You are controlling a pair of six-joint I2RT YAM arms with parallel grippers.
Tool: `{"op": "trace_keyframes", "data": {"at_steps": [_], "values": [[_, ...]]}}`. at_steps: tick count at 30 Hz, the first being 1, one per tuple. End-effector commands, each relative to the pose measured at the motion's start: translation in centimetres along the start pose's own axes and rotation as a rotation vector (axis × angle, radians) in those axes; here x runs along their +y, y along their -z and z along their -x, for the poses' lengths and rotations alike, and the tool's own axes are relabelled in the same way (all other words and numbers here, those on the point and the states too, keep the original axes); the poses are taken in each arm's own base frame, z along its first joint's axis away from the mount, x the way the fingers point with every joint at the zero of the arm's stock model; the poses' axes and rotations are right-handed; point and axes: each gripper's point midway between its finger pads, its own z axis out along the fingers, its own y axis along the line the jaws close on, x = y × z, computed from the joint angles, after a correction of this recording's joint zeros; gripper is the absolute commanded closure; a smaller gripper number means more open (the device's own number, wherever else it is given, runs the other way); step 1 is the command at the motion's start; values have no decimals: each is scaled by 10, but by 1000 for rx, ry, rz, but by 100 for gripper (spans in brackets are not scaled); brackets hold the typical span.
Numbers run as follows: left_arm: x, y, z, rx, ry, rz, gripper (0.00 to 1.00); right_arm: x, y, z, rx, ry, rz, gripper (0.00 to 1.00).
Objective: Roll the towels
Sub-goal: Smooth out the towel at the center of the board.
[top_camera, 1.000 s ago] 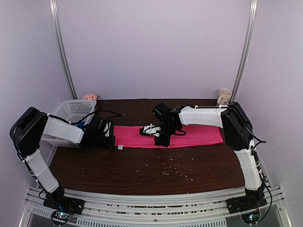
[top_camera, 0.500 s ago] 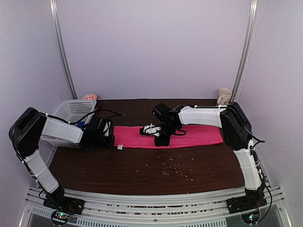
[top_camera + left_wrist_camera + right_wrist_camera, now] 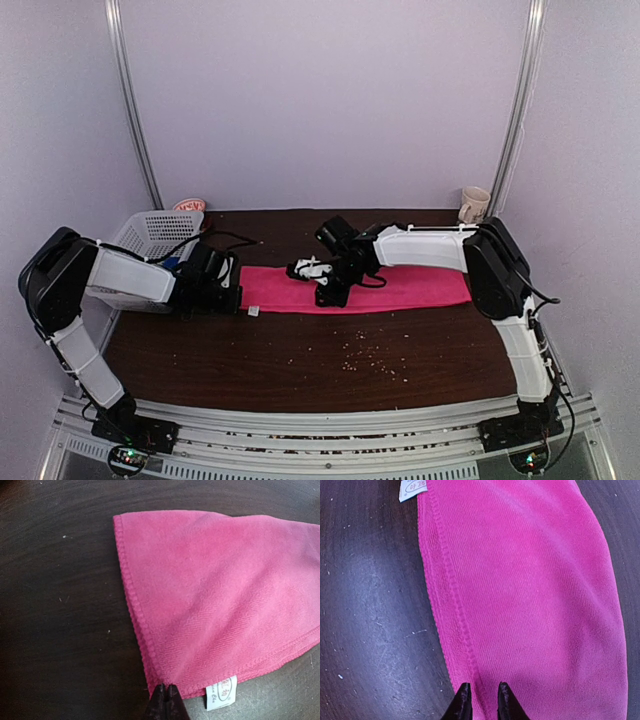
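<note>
Pink towel [image 3: 210,595], left fingers [image 3: 159,706] closed at its corner, right fingers [image 3: 462,705] slightly parted astride its hem

The towel [image 3: 420,288] lies flat across the middle of the table [image 3: 300,370]. The basket [image 3: 165,230] sits far left, the mug [image 3: 474,204] far right.

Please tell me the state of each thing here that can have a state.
pink towel: laid flat as a long strip, not rolled.
left gripper: shut on the towel's corner hem.
right gripper: slightly open, tips astride the towel's hem.
mug: upright.
basket: contents unclear.
</note>
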Motion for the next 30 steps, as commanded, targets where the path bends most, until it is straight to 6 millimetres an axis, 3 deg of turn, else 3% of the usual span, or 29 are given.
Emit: {"op": "trace_keyframes", "data": {"at_steps": [1,7,30], "values": [[-8,9,23,-68,4,-21,100,0,-1,23,-47,-18,-3,81],[-9,9,24,-69,2,-19,100,12,-11,24,-36,-9,9,81],[-7,6,16,-57,6,-18,100,6,-25,25,-32,-39,-37,83]]}}
